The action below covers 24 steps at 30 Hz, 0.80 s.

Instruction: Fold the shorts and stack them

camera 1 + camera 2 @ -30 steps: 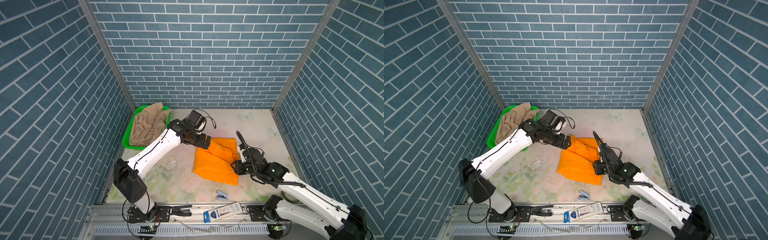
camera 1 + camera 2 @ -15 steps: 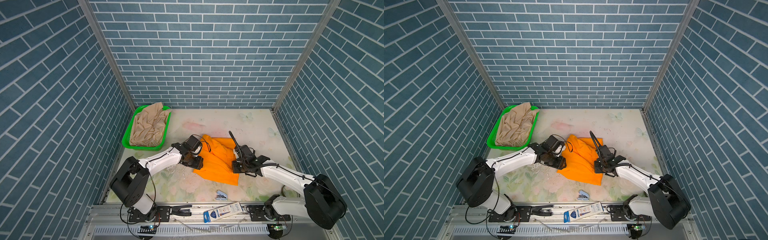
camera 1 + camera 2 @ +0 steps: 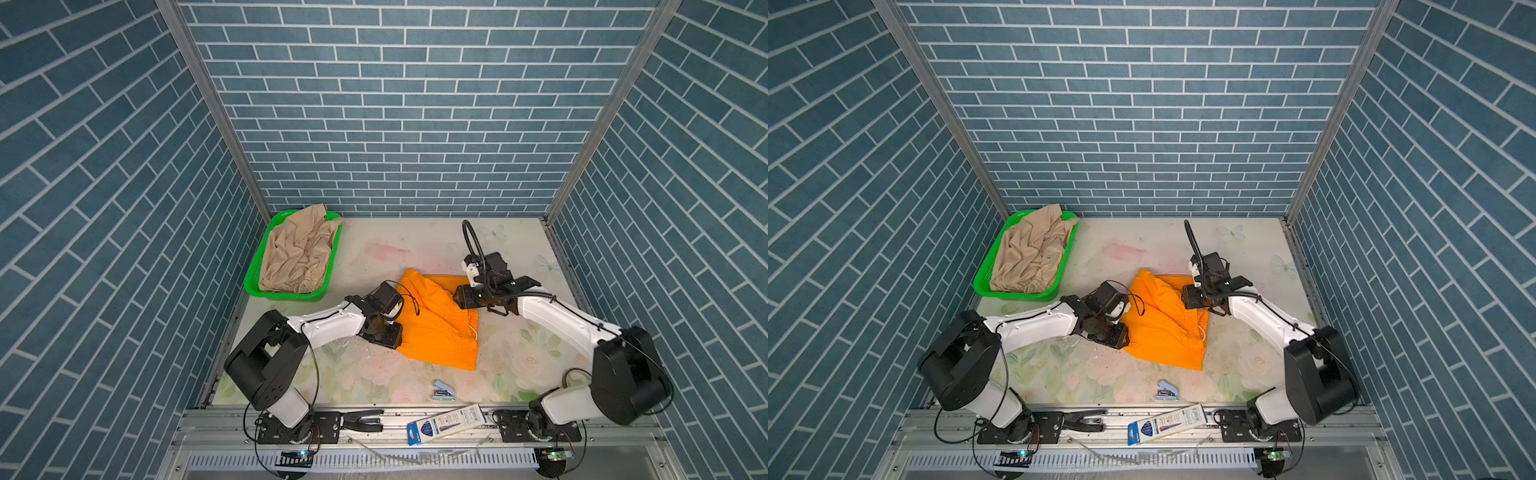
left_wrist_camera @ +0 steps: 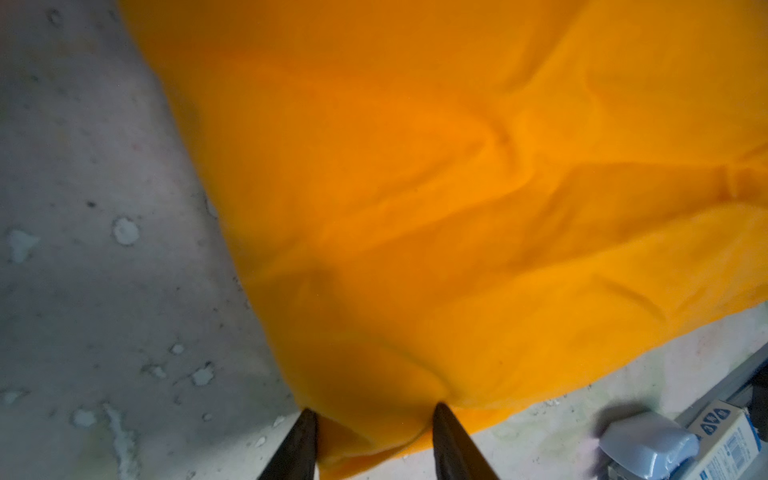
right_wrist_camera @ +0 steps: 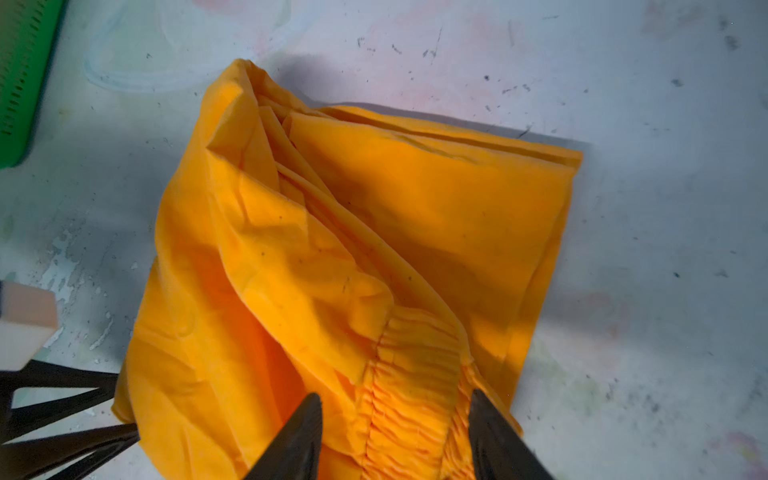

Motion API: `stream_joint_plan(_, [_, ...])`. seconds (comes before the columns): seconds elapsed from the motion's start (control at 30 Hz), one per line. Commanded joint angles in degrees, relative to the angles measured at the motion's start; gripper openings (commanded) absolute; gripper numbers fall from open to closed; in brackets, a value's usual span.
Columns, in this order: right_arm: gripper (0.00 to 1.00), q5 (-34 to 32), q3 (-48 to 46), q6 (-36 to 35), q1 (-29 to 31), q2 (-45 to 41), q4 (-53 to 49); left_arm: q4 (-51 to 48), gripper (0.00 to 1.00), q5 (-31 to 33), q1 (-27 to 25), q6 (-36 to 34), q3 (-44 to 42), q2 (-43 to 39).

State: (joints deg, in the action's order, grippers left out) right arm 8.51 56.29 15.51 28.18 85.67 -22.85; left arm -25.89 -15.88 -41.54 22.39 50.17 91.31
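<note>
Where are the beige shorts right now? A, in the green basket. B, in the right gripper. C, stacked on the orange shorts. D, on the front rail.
A: the beige shorts lie crumpled inside the green basket, well apart from the orange shorts.

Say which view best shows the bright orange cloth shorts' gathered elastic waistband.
Right wrist view: gathered elastic waistband close up, pleats sharp, straddled by the open right gripper. Both top views show it small, beside that gripper. Left wrist view shows only smooth fabric of the bright orange cloth shorts.
</note>
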Motion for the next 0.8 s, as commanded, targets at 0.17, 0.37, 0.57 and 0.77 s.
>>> stream_joint_plan(0.17, [0.59,7.26,4.45,-10.50,-2.84,11.85,-0.59,0.14,0.38,1.89,-0.16,0.29,-2.07,-1.05])
stream_joint_plan(0.37, [0.11,7.46,-0.28,-8.17,-6.85,10.22,4.42,-0.22,0.31,2.68,-0.19,0.68,-2.83,-0.54])
stream_joint_plan(0.57, [0.21,11.41,-0.53,-8.56,-9.99,11.12,5.24,-0.10,0.26,3.12,-0.14,0.69,-3.68,-0.30])
stream_joint_plan(0.77, [0.41,8.72,-0.02,-7.33,-10.25,7.17,2.71,-0.99,0.28,3.49,-0.14,0.84,-3.70,-1.08])
